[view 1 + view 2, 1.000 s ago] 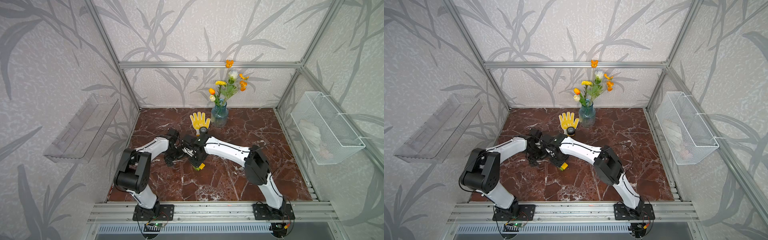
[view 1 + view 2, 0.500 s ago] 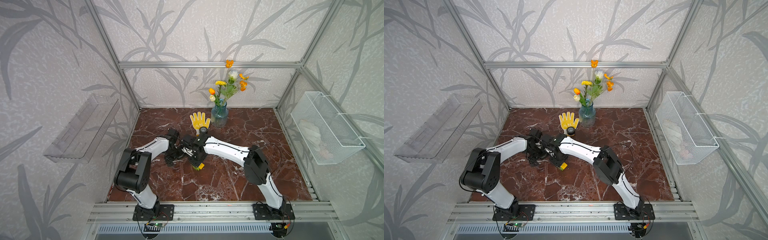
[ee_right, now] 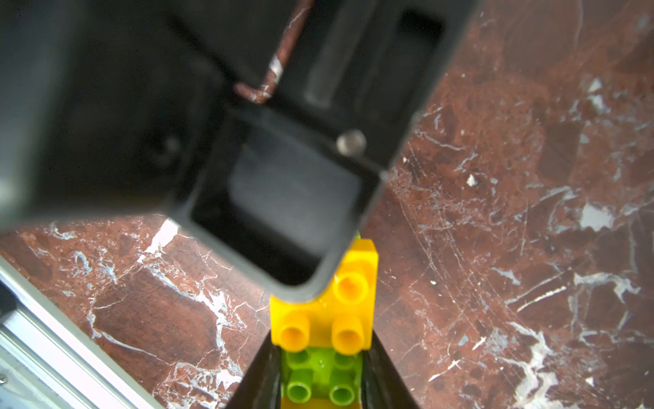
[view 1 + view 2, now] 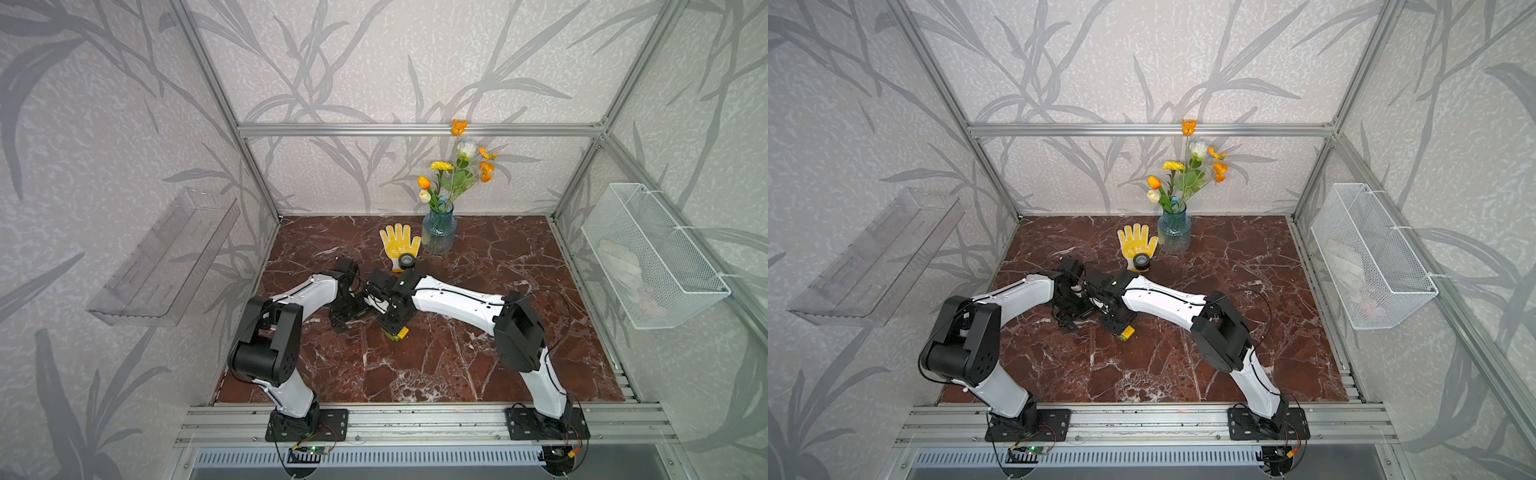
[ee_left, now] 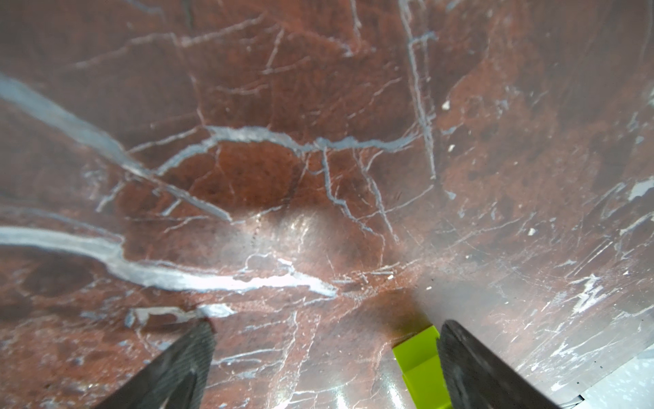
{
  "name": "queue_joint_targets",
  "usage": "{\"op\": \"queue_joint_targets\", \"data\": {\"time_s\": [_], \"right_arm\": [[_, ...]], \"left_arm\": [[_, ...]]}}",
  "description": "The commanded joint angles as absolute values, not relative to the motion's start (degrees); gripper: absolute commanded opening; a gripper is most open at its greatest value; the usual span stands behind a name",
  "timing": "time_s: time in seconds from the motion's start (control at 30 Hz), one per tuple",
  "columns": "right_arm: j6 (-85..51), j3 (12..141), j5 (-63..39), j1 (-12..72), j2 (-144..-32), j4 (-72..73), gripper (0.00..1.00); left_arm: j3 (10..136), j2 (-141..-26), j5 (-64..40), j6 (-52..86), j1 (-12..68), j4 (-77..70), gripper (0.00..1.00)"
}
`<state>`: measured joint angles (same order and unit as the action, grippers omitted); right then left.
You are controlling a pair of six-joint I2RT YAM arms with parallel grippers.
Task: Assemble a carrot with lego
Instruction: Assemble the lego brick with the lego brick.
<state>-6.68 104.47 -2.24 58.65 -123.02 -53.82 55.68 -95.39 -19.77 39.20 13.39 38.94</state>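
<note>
Two end effectors meet just left of the worktop's [image 4: 457,365] middle. The right end effector [image 3: 320,375] is clamped on the carrot [image 3: 329,318], pinching its lime-green part. The long axis runs straight out from between the fingers [image 3: 256,386], yellow-orange end outermost, studs facing the wrist camera. In both top views the carrot [image 4: 398,332] [image 4: 1127,331] pokes out toward the near side, low over the marble. The left end effector [image 5: 323,340] is spread wide, gripping nothing, with a lime-green lego piece [image 5: 421,357] just beside one finger.
</note>
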Motion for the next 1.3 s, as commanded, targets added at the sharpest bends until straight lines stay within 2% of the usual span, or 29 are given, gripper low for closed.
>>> {"op": "queue_joint_targets", "data": {"time_s": [0.0, 0.37, 0.83, 1.27], "right_arm": [[-3.1, 100.9, -3.7, 59.0, -126.7, -51.8, 0.32], [-1.4, 94.9, -6.4, 56.9, -125.6, -45.2, 0.32], [-2.7, 100.7, 3.5, 60.3, -128.2, -53.5, 0.32], [-2.1, 102.7, 4.6, 60.6, -129.2, -55.6, 0.32]], "left_arm": [[55.8, -96.0, -19.6, 38.0, 13.3, 39.3, 1.00], [55.6, -95.7, -19.8, 38.0, 13.3, 39.1, 1.00], [55.1, -95.2, -20.3, 38.7, 13.3, 39.0, 1.00], [55.1, -94.6, -19.5, 38.3, 11.2, 40.7, 1.00]]}}
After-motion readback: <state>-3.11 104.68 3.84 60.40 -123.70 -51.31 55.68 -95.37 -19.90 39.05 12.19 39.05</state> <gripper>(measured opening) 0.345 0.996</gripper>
